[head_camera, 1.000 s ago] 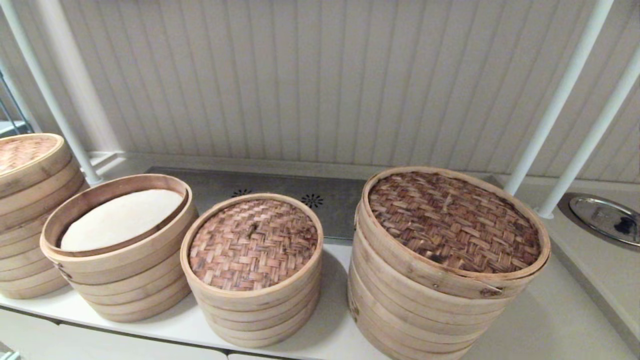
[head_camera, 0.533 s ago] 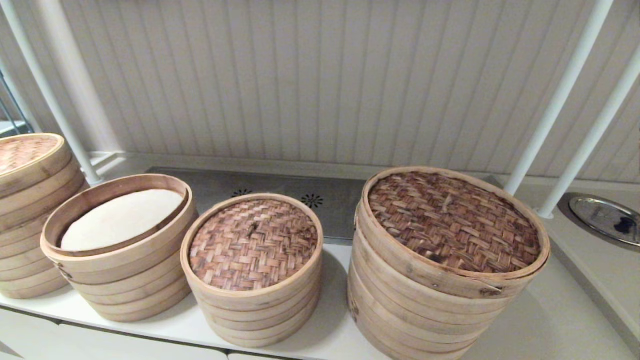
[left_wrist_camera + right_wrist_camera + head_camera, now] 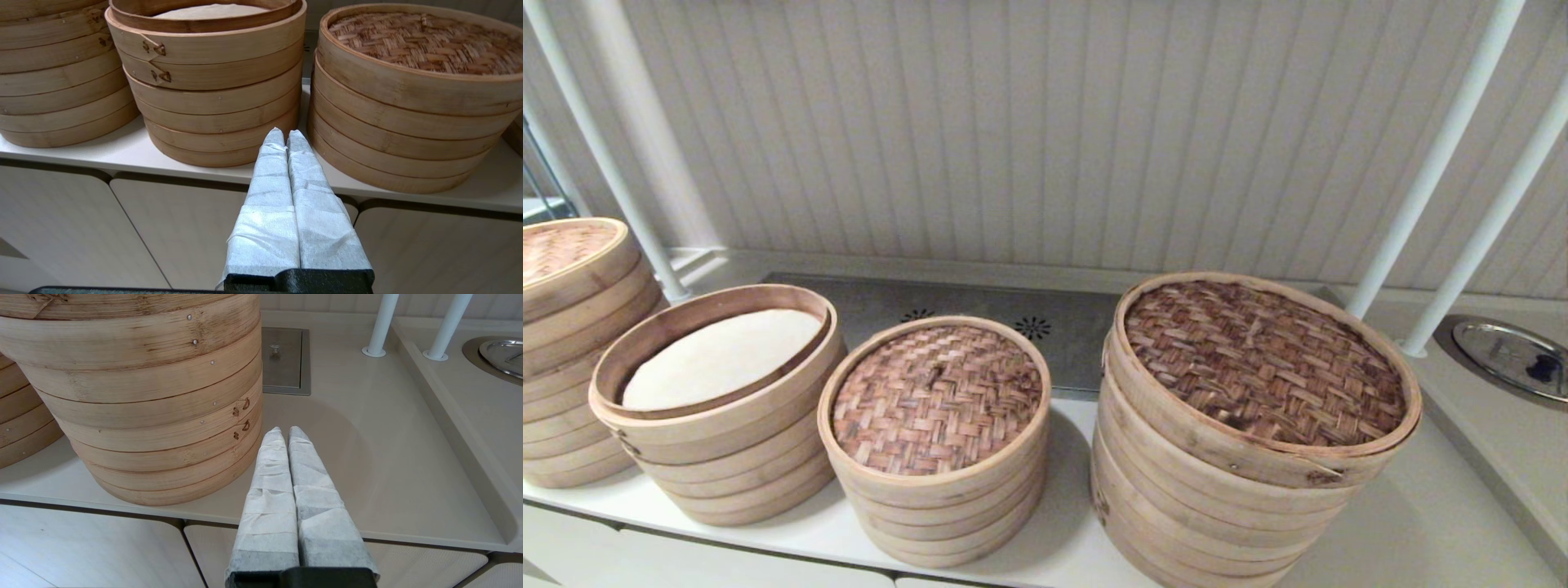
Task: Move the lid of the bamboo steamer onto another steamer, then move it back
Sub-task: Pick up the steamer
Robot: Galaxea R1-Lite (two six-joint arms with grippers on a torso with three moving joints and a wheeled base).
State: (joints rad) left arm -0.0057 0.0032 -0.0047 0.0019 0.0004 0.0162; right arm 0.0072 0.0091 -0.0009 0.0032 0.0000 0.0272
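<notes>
The bamboo steamer lid, pinkish-tan weave in a pale rim, sits on the middle stack. Left of it stands the open steamer with a brown inner rim and a white cloth liner. Neither gripper shows in the head view. In the left wrist view my left gripper is shut and empty, low in front of the counter edge, facing the gap between the open steamer and the lidded stack with its lid. My right gripper is shut and empty beside the biggest stack.
The biggest stack carries a dark brown woven lid. Another lidded stack stands at the far left. White posts rise at the back right, near a round metal cover. A metal plate lies behind the stacks.
</notes>
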